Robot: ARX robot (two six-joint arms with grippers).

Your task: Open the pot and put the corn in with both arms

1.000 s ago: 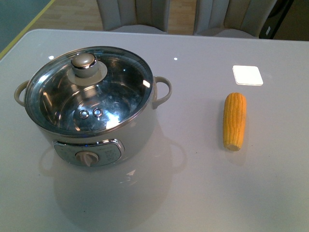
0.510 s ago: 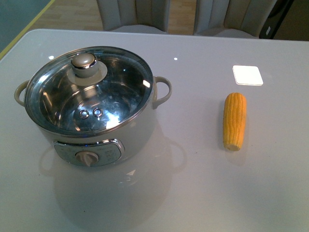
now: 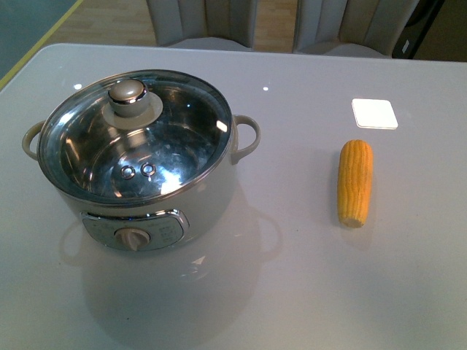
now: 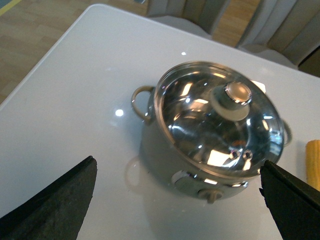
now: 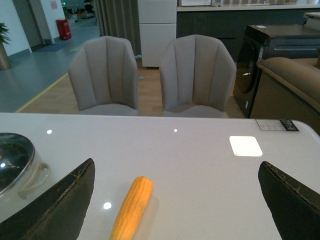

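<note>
The left gripper (image 4: 170, 205) and right gripper (image 5: 172, 207), both spread wide and empty, hang above a glossy white table (image 3: 292, 284). Front view: lidded pot (image 3: 215, 193) centre-left, corn (image 3: 354, 182) centre-right, well apart. Grey chairs (image 3: 201, 22) and wood floor (image 3: 109, 22) line the upper edge.

The pot (image 3: 211, 204) has a glossy white shell, plastic by the look, and a clear glass lid (image 3: 175, 138) rimmed in polished steel (mirror-bright metal shows through it). The corn (image 3: 354, 182) is matt and bumpy. The desk (image 3: 306, 284) is smooth, glossy and reflective. The chairs (image 5: 104, 75) wear grey cloth.
</note>
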